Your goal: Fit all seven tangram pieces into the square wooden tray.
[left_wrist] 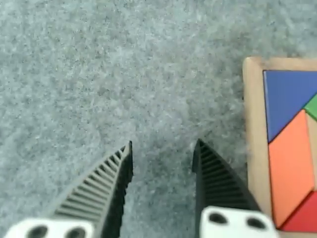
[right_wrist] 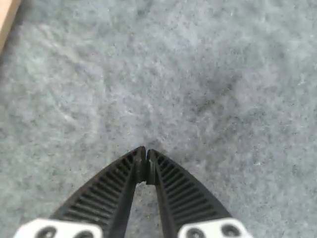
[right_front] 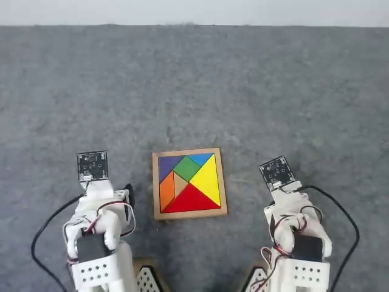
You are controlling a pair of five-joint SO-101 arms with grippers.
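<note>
Purple, green, blue, yellow, red, orange and tan are seen on the flat tangram pieces (right_front: pixel 189 182). The fuzzy table cover (right_front: pixel 273 91) is mottled grey.

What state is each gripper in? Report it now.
Left gripper: open, holding nothing.
Right gripper: closed, holding nothing.

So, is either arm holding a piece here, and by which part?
Nothing is held. The left gripper has its jaws open over carpet beside the tray; the right gripper has its jaws shut on nothing.
</note>
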